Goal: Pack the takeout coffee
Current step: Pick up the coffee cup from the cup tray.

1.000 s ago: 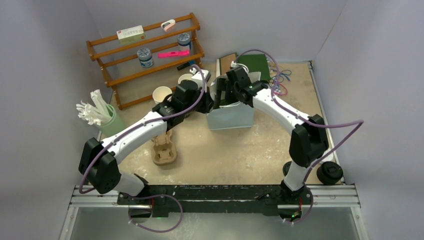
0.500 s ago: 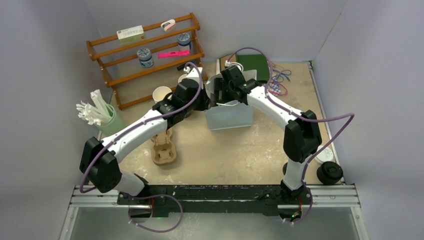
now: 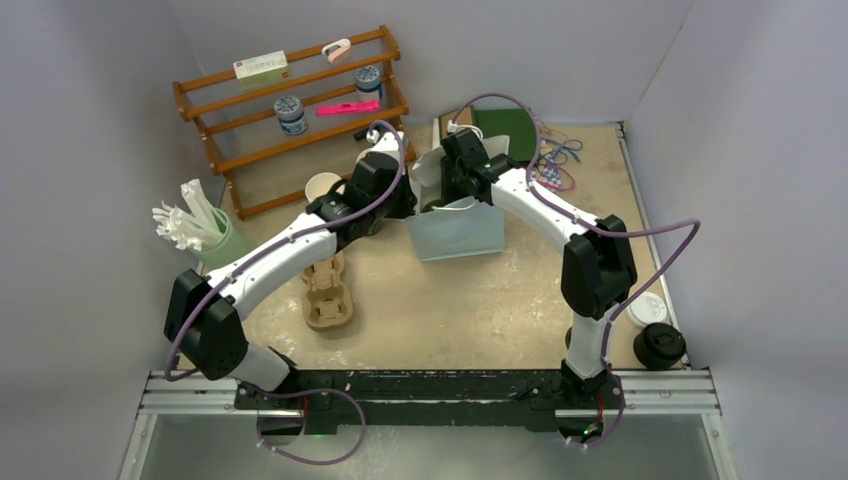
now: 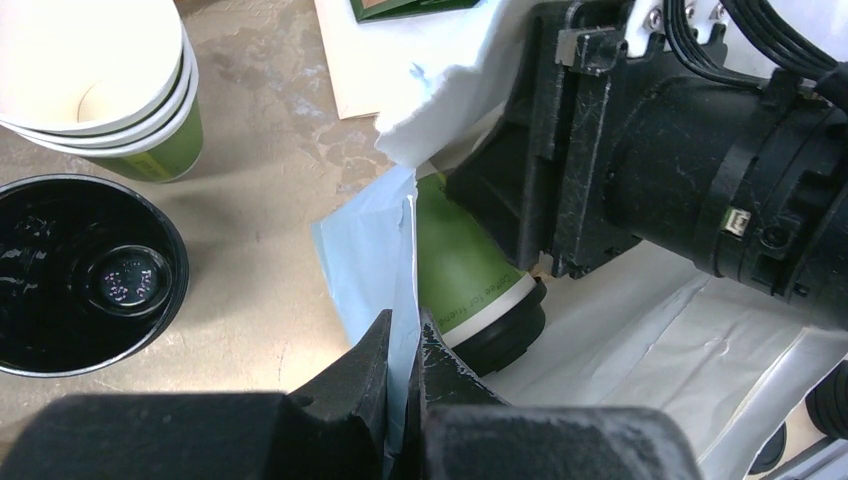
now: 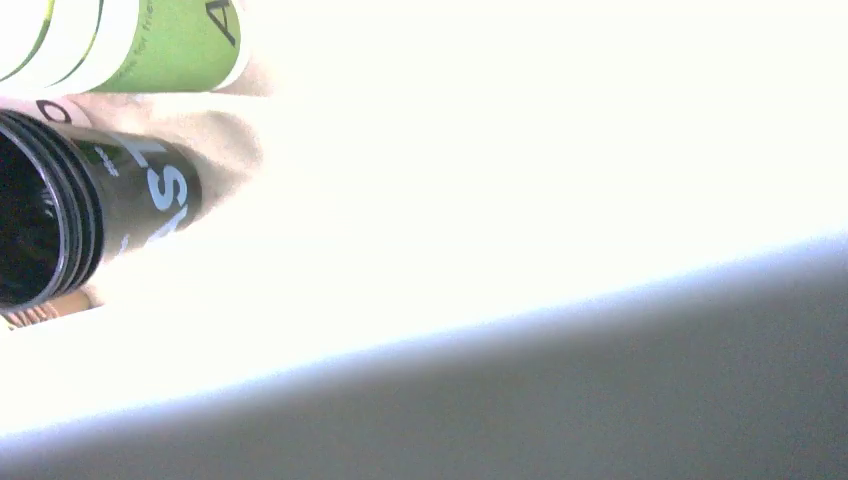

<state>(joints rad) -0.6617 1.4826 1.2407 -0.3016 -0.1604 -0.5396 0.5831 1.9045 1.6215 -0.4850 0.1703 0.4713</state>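
**One cup in the bag's mouth, loose lids outside**

The left gripper (image 4: 405, 335) is pinched tight on the edge of the pale paper bag (image 4: 365, 250). A green paper cup with a black lid (image 4: 465, 275) lies tilted in the bag's mouth against the right gripper (image 3: 448, 190); I cannot tell whether that claw grips it. Loose white lids (image 3: 645, 311) and black lids sit at lower right of the overhead view.

The bag (image 3: 458, 232) is pale blue. The lidded cup (image 4: 462, 270) is green with a white band and black lid. The stacked cups (image 4: 100, 90) are cream inside, green outside. The carrier (image 3: 328, 295) is brown.
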